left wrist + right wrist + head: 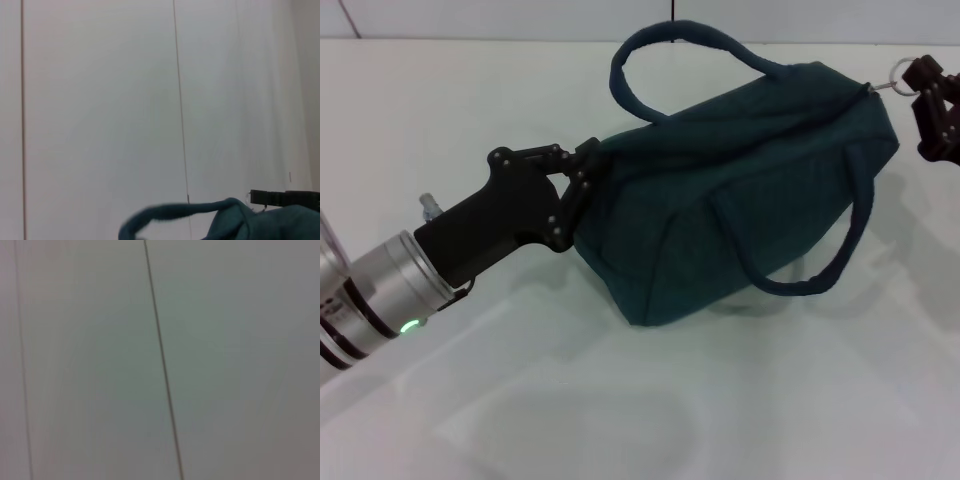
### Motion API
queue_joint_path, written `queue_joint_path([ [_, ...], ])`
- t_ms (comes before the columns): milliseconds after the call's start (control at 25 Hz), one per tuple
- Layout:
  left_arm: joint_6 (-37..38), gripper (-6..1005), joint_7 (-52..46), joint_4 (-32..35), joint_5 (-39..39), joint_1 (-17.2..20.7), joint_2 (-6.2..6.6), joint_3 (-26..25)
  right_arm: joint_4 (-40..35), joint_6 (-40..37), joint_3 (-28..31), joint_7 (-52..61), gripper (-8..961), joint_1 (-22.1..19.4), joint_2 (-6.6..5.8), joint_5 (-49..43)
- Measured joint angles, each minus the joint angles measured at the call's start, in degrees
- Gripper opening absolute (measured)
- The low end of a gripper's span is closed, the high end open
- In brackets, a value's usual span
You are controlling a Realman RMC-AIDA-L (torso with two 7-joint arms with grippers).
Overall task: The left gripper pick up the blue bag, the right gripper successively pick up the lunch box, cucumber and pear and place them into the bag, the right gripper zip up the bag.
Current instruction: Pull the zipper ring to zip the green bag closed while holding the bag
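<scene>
The blue bag point(740, 190) lies tilted on the white table, its top closed and both loop handles free. My left gripper point(582, 185) is shut on the fabric at the bag's left end. My right gripper point(922, 82) is at the bag's far right top corner, opening at the silver ring pull point(898, 69) of the zipper. In the left wrist view a bag handle point(165, 212) and part of the bag body point(280, 225) show, with the right gripper's black claw point(282, 198) just beyond. The lunch box, cucumber and pear are out of view.
The white table point(520, 400) spreads around the bag, and a white wall with a dark seam point(672, 10) stands behind it. The right wrist view shows only a pale surface with a thin dark seam point(162, 365).
</scene>
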Motion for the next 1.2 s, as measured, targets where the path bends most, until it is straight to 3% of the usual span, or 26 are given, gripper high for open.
queue_joint_path([
  [320,-0.4,60,0.3,0.0,0.2,-0.5,0.03,0.0,-0.1,-2.0,0.2,-0.5,128,0.3,-0.29,-1.4],
  [640,-1.1,56,0.4,0.3,0.2,-1.6,0.05,0.0,0.9,-4.4,0.2,-1.1,349,-1.4,-1.02,-1.7],
  [840,-1.1,55,0.4,0.4,0.3,-2.6,0.06,0.0,2.8,-2.2,0.8,-5.1,560,-2.2,-1.41,-1.5],
  [1200,-1.9,60,1.1,0.4,0.5,-3.8,-0.42,0.3,2.4,6.6,0.4,-6.8,555,0.9,-0.92,-3.5],
])
